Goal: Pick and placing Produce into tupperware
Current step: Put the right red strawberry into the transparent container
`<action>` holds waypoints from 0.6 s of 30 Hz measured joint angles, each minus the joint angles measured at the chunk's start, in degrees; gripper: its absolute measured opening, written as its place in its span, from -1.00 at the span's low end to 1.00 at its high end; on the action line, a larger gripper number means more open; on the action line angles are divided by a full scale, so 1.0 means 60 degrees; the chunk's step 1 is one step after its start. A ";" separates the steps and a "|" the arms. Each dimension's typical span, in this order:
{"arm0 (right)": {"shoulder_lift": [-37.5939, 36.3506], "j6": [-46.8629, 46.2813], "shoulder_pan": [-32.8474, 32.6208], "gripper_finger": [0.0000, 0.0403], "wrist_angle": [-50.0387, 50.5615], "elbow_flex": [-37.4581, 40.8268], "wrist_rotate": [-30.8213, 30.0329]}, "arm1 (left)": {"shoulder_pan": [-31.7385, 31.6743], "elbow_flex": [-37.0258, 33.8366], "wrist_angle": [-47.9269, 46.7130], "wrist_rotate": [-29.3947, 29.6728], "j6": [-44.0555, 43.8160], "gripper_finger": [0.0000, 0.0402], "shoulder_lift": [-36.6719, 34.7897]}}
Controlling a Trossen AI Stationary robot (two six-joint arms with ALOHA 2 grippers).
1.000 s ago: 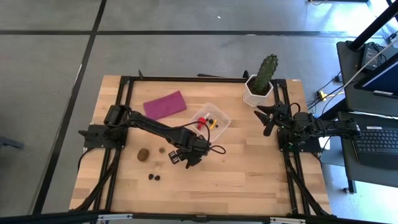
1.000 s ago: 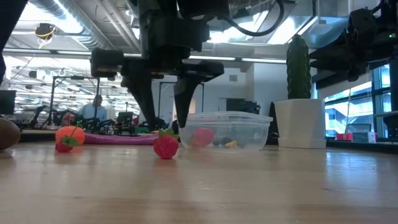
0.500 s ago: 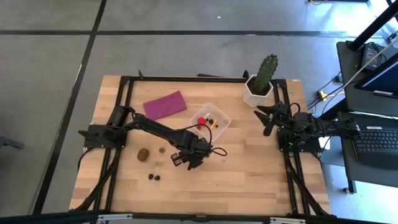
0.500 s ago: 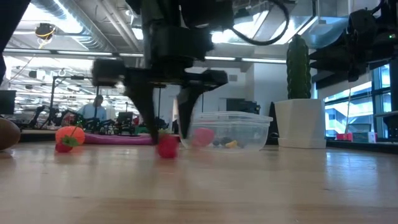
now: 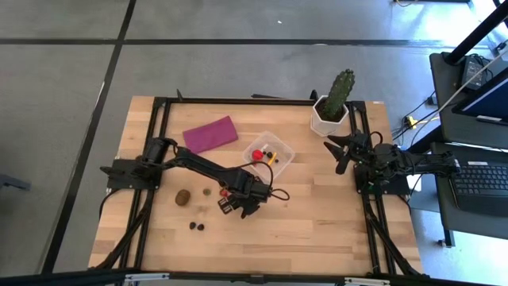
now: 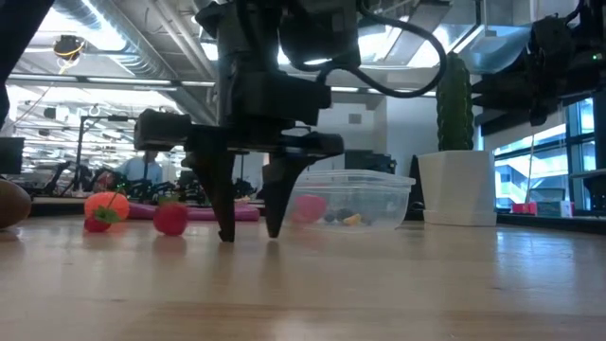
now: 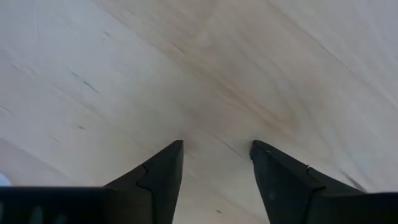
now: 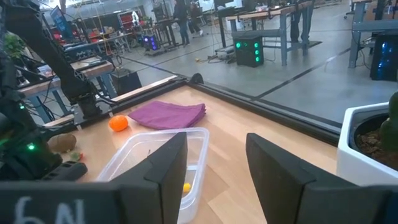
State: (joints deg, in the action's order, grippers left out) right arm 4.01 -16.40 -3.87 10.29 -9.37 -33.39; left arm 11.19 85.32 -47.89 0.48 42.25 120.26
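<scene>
The clear tupperware (image 5: 269,152) sat near the middle of the counter (image 5: 317,222), holding a red piece, a small yellow piece (image 6: 351,219) and something dark that was hard to make out. In the low view a loose strawberry (image 6: 170,218) lay on the wood just beside the left end effector (image 6: 248,232), not between its fingers. That end effector stood tips-down on the counter with its fingers spread, and the left wrist view showed only bare wood between them. The brown kiwi-like oval (image 5: 182,195) and two dark berries (image 5: 196,226) lay nearby, and the orange ball (image 6: 105,206) sat by the purple cloth (image 5: 210,133). The right end effector (image 5: 340,151) hung spread at the counter's right edge, below the cactus (image 5: 336,96), which partly hid its white pot.
</scene>
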 joint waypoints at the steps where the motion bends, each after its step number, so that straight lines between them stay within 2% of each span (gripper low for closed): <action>1: 0.0000 0.0007 0.0001 -0.16 0.0031 0.0000 0.0001 | -0.0013 0.0000 -0.0007 -0.0002 -0.0069 -0.09 0.0001; 5: 0.0000 0.0027 0.0002 -0.16 0.0040 0.0000 0.0001 | -0.0085 -0.0012 -0.0031 -0.0023 -0.0798 -0.11 -0.0040; 13: -0.0001 0.0035 -0.0001 -0.16 0.0082 0.0000 0.0001 | -0.0486 -0.0031 -0.0531 0.0098 -0.3228 -0.11 -0.0471; 16: -0.0002 0.0049 0.0002 -0.16 0.0094 0.0000 -0.0003 | -0.0645 -0.0033 -0.1091 -0.0244 -0.3496 -0.11 -0.0531; 18: 0.0000 0.0071 0.0000 -0.16 0.0120 0.0000 -0.0002 | -0.0764 -0.0033 -0.1401 -0.0814 -0.3364 -0.11 -0.0534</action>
State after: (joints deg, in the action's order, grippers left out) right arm 4.01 -15.97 -3.87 11.00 -9.37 -33.41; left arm 6.61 85.12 -56.30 -4.40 22.07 117.06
